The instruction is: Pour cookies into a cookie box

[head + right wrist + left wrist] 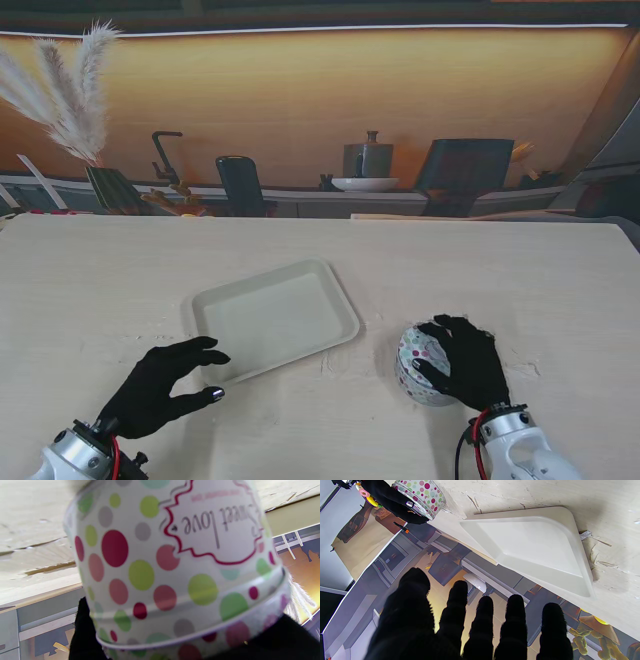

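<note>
The right hand [466,362], gloved in black, wraps its fingers over a round polka-dot tin [420,362] that sits on the pale, scuffed wooden table [520,270]; the tin's glossy metal wall carries a red-edged label reading "Sweet love". To its left, well apart, lies a shallow cream tray [276,318], rectangular with rounded corners, smooth and bare inside. The left hand [163,387] hovers just beside the tray's near corner, fingers spread and grasping nothing. Nothing lies between tin and tray.
</note>
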Tool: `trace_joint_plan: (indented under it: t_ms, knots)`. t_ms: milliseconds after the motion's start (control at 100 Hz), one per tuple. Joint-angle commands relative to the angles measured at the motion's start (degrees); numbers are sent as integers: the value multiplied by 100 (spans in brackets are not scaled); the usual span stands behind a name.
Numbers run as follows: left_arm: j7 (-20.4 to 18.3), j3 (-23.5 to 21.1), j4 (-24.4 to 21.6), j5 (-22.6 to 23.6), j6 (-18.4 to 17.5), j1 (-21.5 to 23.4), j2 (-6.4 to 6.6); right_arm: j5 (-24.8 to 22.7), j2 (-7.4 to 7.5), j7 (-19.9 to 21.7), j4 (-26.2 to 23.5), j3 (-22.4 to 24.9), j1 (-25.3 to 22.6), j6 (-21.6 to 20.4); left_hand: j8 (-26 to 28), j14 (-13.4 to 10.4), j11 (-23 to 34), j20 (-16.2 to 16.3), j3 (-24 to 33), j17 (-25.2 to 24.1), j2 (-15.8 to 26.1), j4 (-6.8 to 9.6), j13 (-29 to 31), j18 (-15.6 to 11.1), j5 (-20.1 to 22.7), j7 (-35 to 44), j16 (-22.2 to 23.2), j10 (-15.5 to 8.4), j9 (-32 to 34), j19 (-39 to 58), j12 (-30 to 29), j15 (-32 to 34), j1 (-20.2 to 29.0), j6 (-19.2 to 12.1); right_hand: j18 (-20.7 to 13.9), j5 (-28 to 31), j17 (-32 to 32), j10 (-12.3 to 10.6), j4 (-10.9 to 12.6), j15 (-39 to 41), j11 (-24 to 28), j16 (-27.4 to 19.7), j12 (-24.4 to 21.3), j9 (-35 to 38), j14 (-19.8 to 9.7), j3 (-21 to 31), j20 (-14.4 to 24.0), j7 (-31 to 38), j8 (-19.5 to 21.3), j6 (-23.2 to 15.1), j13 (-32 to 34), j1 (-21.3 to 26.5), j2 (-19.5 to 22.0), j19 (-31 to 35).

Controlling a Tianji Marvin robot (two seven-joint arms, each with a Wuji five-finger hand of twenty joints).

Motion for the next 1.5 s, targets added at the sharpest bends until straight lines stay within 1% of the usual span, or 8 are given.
trace_joint_plan:
  t_ms: [0, 350, 660, 840, 930, 1050, 1180, 1490]
  knots:
    - [-68, 4, -44, 25, -12, 56, -25, 34, -7, 94, 102, 34, -142, 8, -2, -13, -10, -58, -115, -7, 369, -61, 104, 1, 124, -83, -4, -20, 83, 101, -38, 53, 136, -84, -100, 68, -32, -4, 240, 158, -95, 69, -77, -185, -49, 267, -35, 412, 170, 362, -15, 77, -130, 63]
    - [13, -42, -58, 51, -61, 93, -43, 97, -59, -19, -208, 241, -283, -127, -4, -6, -9, -61, -116, -1, 368, -61, 112, 10, 132, -85, -5, -13, 97, 110, -40, 57, 135, -88, -76, 95, -31, 7, 239, 155, -14, 66, -36, -187, -31, 254, -53, 421, 157, 359, 12, 62, -103, 67]
    - [8, -59, -62, 52, -67, 97, -43, 139, -80, -51, -334, 293, -301, -200, -5, -8, -9, -64, -114, -2, 372, -60, 112, 10, 129, -85, -7, -6, 91, 116, -40, 57, 137, -84, -58, 117, -32, 21, 240, 143, 41, 62, -13, -192, -29, 249, -66, 423, 150, 352, 17, 63, -97, 66]
    - [74, -54, -60, 80, -69, 97, -54, 135, -103, -152, -528, 365, -406, -297, -11, -5, -4, -68, -112, -6, 366, -59, 108, 13, 117, -96, -12, -11, 99, 115, -40, 50, 136, -72, -38, 130, -29, 54, 241, 152, 70, 65, -2, -187, -13, 244, -71, 423, 146, 363, 45, 67, -106, 67]
    - [77, -44, -58, 91, -63, 92, -53, 166, -131, -250, -683, 392, -493, -369, -16, -22, -6, -75, -111, -20, 363, -59, 99, -7, 104, -105, -16, -17, 94, 105, -41, 43, 135, -73, 17, 157, 34, 139, 245, 235, 259, 106, 80, -200, 48, 253, -27, 490, 175, 408, 136, 75, -134, 157]
    - [85, -25, -47, 111, -61, 76, -52, 145, -151, -362, -911, 407, -621, -466, -25, -38, -4, -92, -107, -35, 362, -57, 79, -39, 72, -122, -25, -24, 91, 77, -40, 24, 138, -67, 127, 225, 192, 180, 245, 368, 511, 171, 174, -206, 128, 286, 62, 595, 224, 418, 330, 81, -199, 326]
    - [140, 4, -32, 131, -71, 63, -59, 153, -168, -417, -1164, 364, -737, -539, -34, -37, -1, -115, -101, -58, 349, -55, 73, -47, 64, -131, -35, -4, 114, 31, -42, 9, 139, -57, 278, 519, 401, 251, 245, 505, 891, 243, 312, -218, 253, 376, 151, 725, 293, 450, 639, 117, -335, 543]
    - [199, 89, 6, 161, -91, 21, -60, 25, -172, -670, -1553, -4, -833, -575, -56, -71, 9, -183, -86, -76, 335, -53, 55, -71, 20, -152, -62, -12, 134, -79, -41, -31, 134, -46, 531, 948, 833, 417, 232, 811, 1086, 388, 374, 526, 447, 567, 278, 769, 338, 500, 1337, 199, -634, 948]
